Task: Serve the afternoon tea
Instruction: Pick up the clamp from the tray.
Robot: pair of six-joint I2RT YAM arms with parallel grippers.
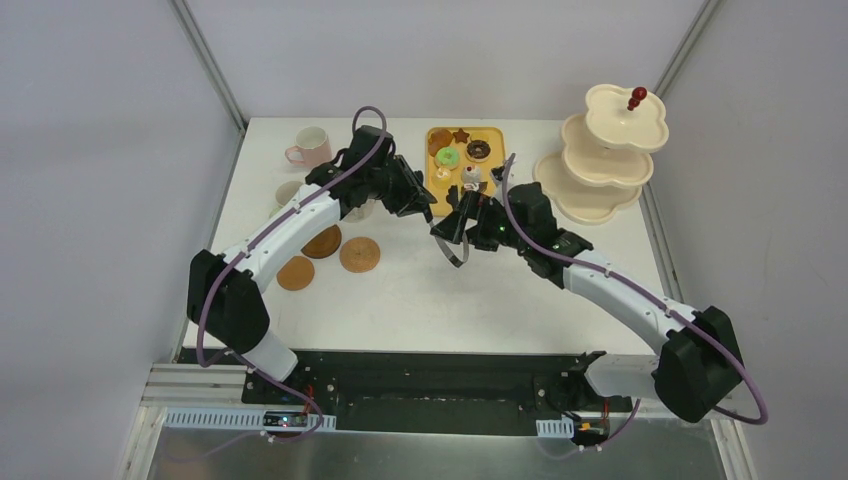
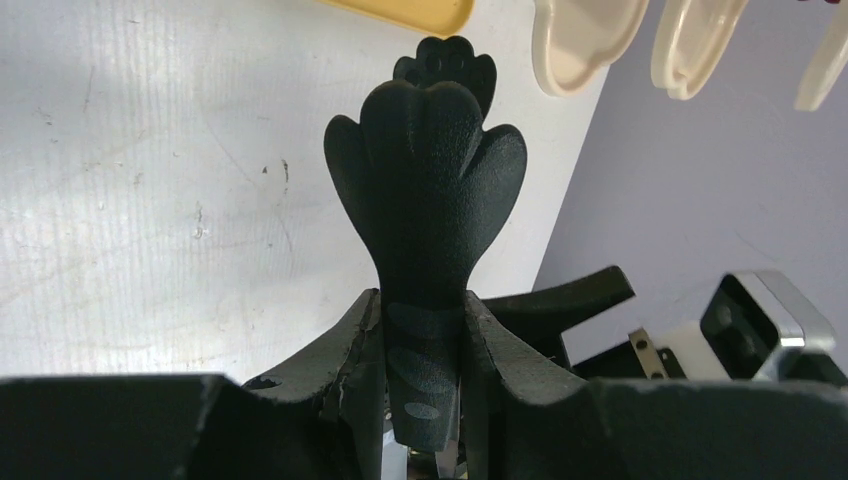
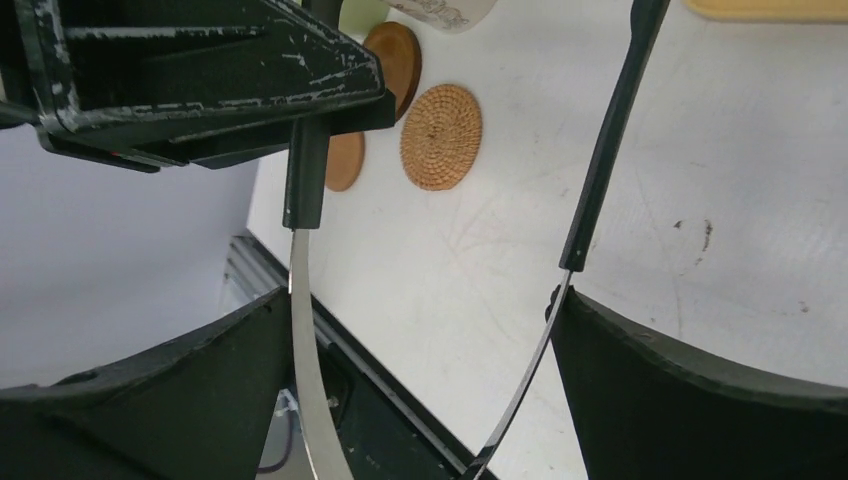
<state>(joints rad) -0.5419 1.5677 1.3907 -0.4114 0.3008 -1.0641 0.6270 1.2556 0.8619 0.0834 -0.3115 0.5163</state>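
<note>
My left gripper point(image 1: 418, 198) point(image 2: 425, 310) is shut on one arm of the black tongs point(image 2: 425, 190), just behind its scalloped tip; the other tip shows beyond it. The tongs point(image 1: 452, 240) point(image 3: 600, 150) hang above the table centre. My right gripper point(image 1: 468, 215) point(image 3: 420, 320) stands open around their two metal arms, and one arm touches a finger. Toy pastries point(image 1: 462, 155) lie on the yellow tray point(image 1: 431, 170). The cream three-tier stand point(image 1: 600, 165) with red knob point(image 1: 637, 97) is at the back right. A pink mug point(image 1: 310, 147) stands back left. Three brown coasters point(image 1: 359, 254) point(image 3: 441, 137) lie left of centre.
A patterned mug's base point(image 3: 440, 10) shows at the top of the right wrist view, near the coasters. The left arm covers part of the table's left half. The table's near edge runs along a black frame point(image 1: 440, 375).
</note>
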